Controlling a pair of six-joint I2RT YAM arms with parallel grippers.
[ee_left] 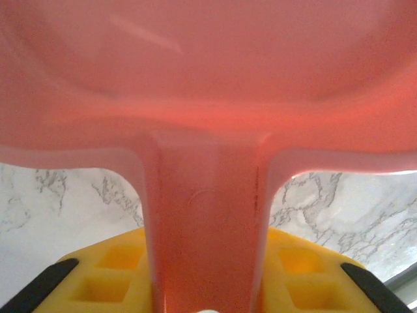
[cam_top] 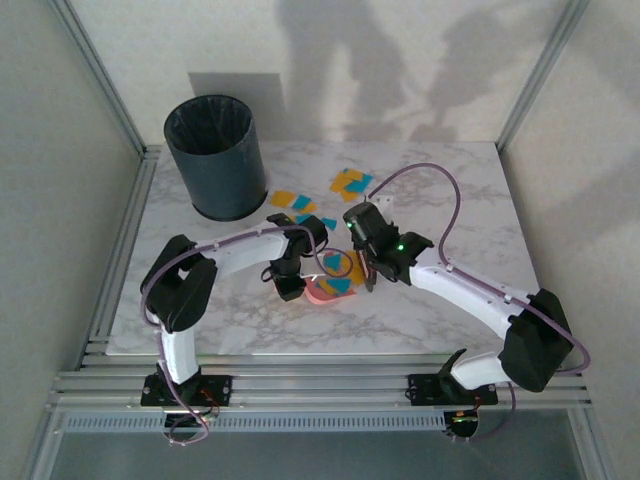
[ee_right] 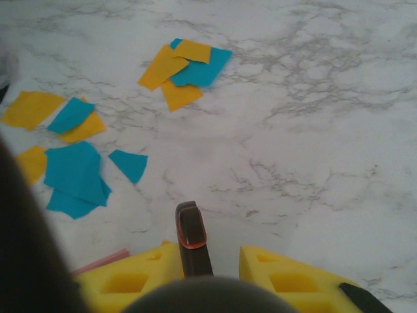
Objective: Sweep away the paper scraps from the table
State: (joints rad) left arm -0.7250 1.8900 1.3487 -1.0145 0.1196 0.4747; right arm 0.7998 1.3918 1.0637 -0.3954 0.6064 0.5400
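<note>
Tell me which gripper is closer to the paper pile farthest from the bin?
Right. The right gripper, holding a dark handle, sits just short of that paper pile. The left gripper is closer to the near edge and leftward, clamped on the pink dustpan.

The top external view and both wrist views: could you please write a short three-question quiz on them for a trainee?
1. True or false: the left claw grips the pink dustpan by its handle.
2. The dark bin stands at the table's: A far-left corner, B far-right corner, C near edge.
3. What colours are the paper scraps ahead of the right claw, which holds a dark handle?
Key: 1 true; 2 A; 3 orange-yellow and teal-blue.
</note>
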